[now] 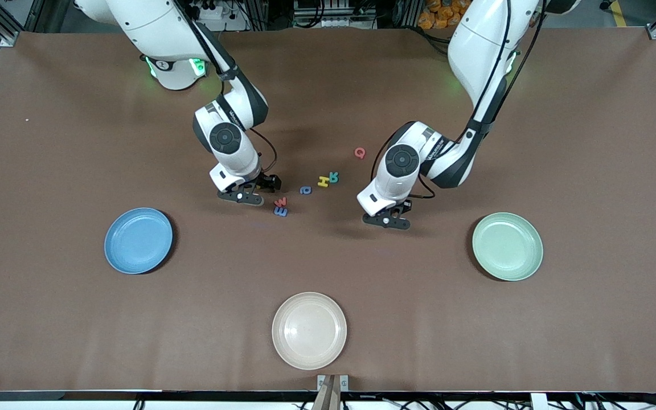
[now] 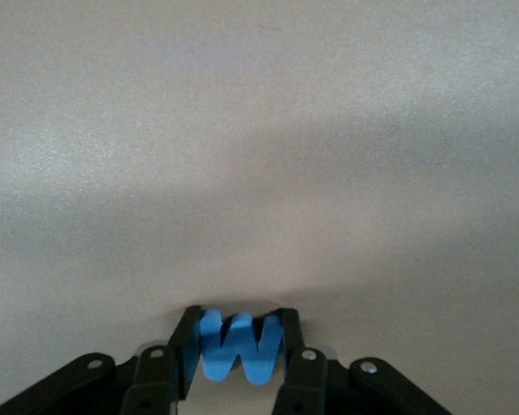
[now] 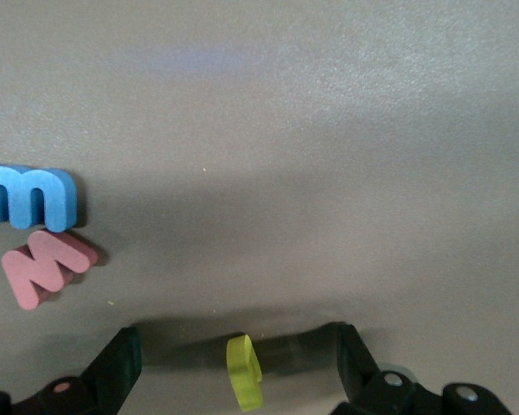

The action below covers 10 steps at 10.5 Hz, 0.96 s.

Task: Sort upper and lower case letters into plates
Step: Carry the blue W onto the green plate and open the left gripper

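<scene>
Blue letter w (image 2: pixel 240 347) is pinched between the left gripper (image 1: pixel 388 221)'s fingers, down on the table at nine o'clock of the mint plate (image 1: pixel 507 246). The right gripper (image 1: pixel 246 196) is spread wide around a yellow letter (image 3: pixel 244 373). Red M (image 1: pixel 281 201) and blue m (image 1: pixel 280 211) lie just beside it. The blue plate (image 1: pixel 138 240) sits at eight o'clock.

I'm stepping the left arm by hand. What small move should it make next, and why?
Probably a short, straight lift. The left gripper has its jaws pressed on both sides of the blue letter, which still looks low against the table. Raising it should clear the surface before any carry.
</scene>
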Motion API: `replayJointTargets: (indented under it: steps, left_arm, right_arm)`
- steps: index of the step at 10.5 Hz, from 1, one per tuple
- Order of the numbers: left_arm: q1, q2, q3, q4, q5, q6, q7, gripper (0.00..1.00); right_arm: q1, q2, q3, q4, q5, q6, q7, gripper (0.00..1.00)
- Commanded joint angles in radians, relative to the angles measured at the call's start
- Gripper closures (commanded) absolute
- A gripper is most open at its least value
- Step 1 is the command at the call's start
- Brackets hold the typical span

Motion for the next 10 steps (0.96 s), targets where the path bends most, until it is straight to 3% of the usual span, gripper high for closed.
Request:
replayJointTargets:
  steps: [1, 4, 5, 6, 7, 8, 10]
  left_arm:
    - [0.043, -0.068, 0.012, -0.022, 0.026, -0.002, -0.034, 1.0]
    - [0.239, -0.149, 0.01, -0.019, 0.027, -0.045, 0.1, 1.0]
    - [0.302, -0.155, 0.01, -0.015, 0.027, -0.047, 0.183, 1.0]
    - [0.359, -0.155, 0.01, -0.002, 0.029, -0.047, 0.27, 1.0]
    - [0.405, -0.155, 0.012, 0.001, 0.029, -0.047, 0.358, 1.0]
    - [0.433, -0.149, 0.033, -0.001, 0.029, -0.047, 0.416, 1.0]
    - [0.441, -0.126, 0.079, -0.002, 0.024, -0.042, 0.433, 1.0]
  right_arm:
    - [0.01, -0.029, -0.006, -0.009, 0.008, -0.005, 0.025, 0.0]
    - [0.01, -0.039, -0.006, -0.009, 0.008, -0.014, 0.025, 0.0]
    - [0.01, -0.039, -0.006, -0.011, 0.008, -0.013, 0.027, 0.21]
    - [0.01, -0.039, -0.006, -0.011, 0.009, -0.01, 0.071, 0.73]
    - [0.012, -0.039, -0.006, -0.011, 0.009, -0.005, 0.101, 0.91]
    - [0.013, -0.039, -0.006, -0.012, 0.009, -0.005, 0.106, 1.0]
    - [0.018, -0.043, -0.006, -0.028, 0.008, -0.005, 0.105, 1.0]
